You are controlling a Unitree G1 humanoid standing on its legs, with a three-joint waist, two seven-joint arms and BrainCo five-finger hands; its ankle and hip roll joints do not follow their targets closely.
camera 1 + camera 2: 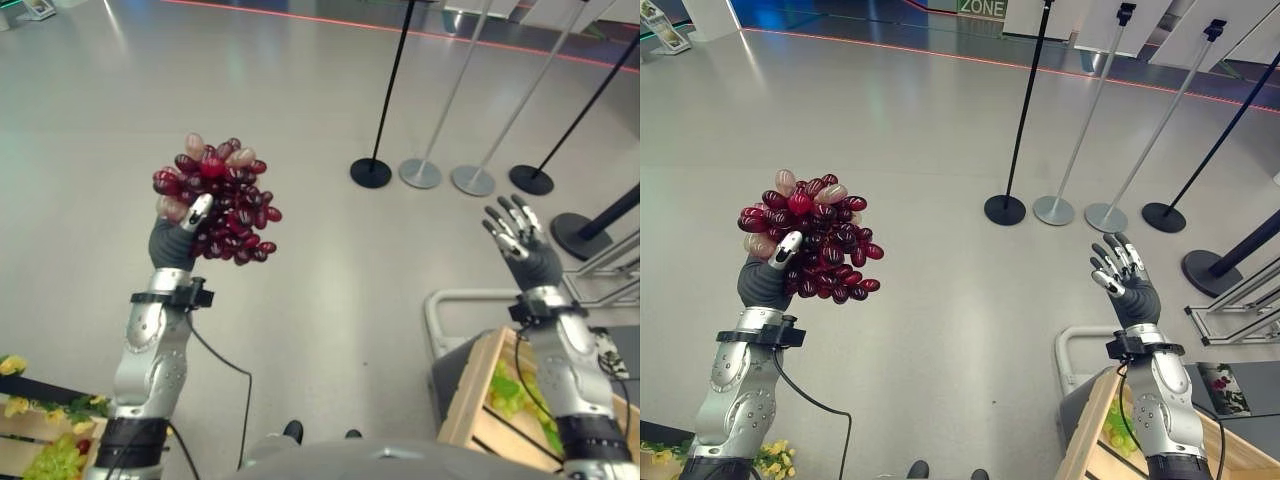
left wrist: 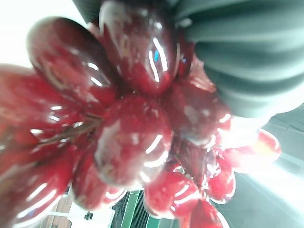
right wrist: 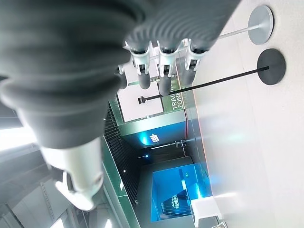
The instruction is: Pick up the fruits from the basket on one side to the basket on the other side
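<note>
Two wooden crates flank the robot: left crate (image 1: pixel 30 420) with fruit at lower left, right crate (image 1: pixel 490 400) with green grapes at lower right. Left hand (image 1: pixel 178 235) holds the red grapes (image 1: pixel 218 200) aloft over the floor, fingers curled round them; right hand (image 1: pixel 520 240) is raised, fingers spread, empty. Grapes look light, glossy, slippery and loosely jointed, likely to swing, so a cupping hold near the stem core seems safest.

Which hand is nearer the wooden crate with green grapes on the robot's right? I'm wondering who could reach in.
Right. The right hand is raised open just above that crate; the left hand holds red grapes far across.
</note>
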